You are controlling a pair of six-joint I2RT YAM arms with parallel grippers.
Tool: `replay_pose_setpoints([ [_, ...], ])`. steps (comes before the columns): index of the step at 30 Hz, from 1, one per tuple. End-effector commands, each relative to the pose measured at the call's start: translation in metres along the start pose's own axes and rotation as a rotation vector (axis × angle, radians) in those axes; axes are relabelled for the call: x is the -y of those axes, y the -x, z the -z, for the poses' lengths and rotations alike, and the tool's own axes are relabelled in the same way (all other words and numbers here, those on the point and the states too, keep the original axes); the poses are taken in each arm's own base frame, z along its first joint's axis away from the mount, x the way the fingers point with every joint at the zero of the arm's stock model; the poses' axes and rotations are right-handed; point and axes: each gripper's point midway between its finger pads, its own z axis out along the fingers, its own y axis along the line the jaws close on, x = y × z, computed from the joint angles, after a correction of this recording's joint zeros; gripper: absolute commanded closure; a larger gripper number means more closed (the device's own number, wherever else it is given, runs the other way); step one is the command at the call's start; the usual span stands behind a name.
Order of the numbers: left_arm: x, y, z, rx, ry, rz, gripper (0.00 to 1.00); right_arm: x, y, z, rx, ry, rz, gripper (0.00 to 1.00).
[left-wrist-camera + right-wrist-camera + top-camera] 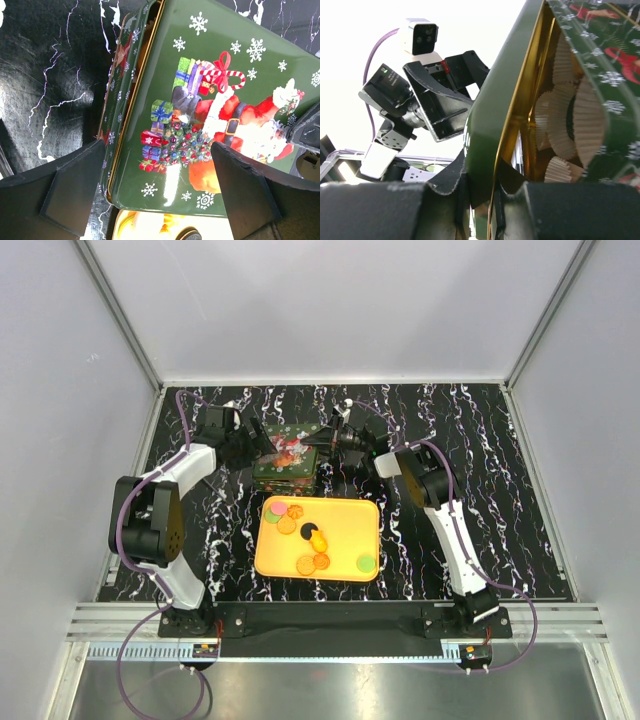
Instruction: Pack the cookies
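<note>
**Holding the Tin Lid Raised: Positions at the Desk**

1. Left arm (pixel 150 525): it reaches from its base at the near edge to the far left part of the black marbled desk (pixel 480 440).

2. Left fingers (pixel 245 445): they are spread wide and grip nothing. In the left wrist view one finger stands on each side of the lid (pixel 220 100), and neither shows contact with it.

3. Christmas tin (pixel 285 472): a green rectangular box that stands on the desk just beyond the far edge of the tray. Its lid carries a Santa figure, wrapped gifts and snowflakes. The lid sits tilted over the tin, with a gap open along one side and a gold inner rim showing there. White crinkled paper cups (pixel 565 130) lie inside the tin under the lid.

4. Tray (pixel 365 515): an orange-yellow rectangle in the middle of the desk, between the tin and the arm bases.

5. Cookies (pixel 305 565): all those visible lie on the tray. A pink, a green and two orange ones form a group at the far left corner. A black and a yellow one lie near the centre, two orange ones near the front edge, and one green one towards the front right.

6. Right fingers (pixel 335 440): they are clamped nearly together on the rim of the lid, one finger on each face of it.

7. Right arm (pixel 450 530): it extends from its base to the right side of the tin.
</note>
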Motion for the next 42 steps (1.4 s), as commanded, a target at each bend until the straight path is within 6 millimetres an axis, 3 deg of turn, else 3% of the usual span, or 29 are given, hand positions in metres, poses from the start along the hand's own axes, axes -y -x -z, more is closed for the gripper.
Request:
replay_pose_setpoints([
  [1,0.008,0.009,0.004,0.033,-0.027,-0.015,0.06,-0.025,-0.002,-0.005,-0.028,0.05,0.051,0.86],
  [9,0.009,0.008,0.004,0.032,-0.029,-0.012,0.07,-0.021,-0.004,-0.008,-0.033,0.029,0.052,0.85],
  [19,0.011,0.01,0.007,0.039,-0.037,-0.016,0.06,-0.029,-0.005,-0.012,-0.031,0.034,0.081,0.85],
  [28,0.029,0.022,0.022,0.107,-0.119,-0.026,0.04,-0.028,-0.006,-0.014,-0.029,0.018,0.099,0.85],
  [42,0.018,0.013,0.01,0.055,-0.073,-0.013,0.04,-0.015,-0.006,-0.014,-0.031,-0.024,0.098,0.84],
])
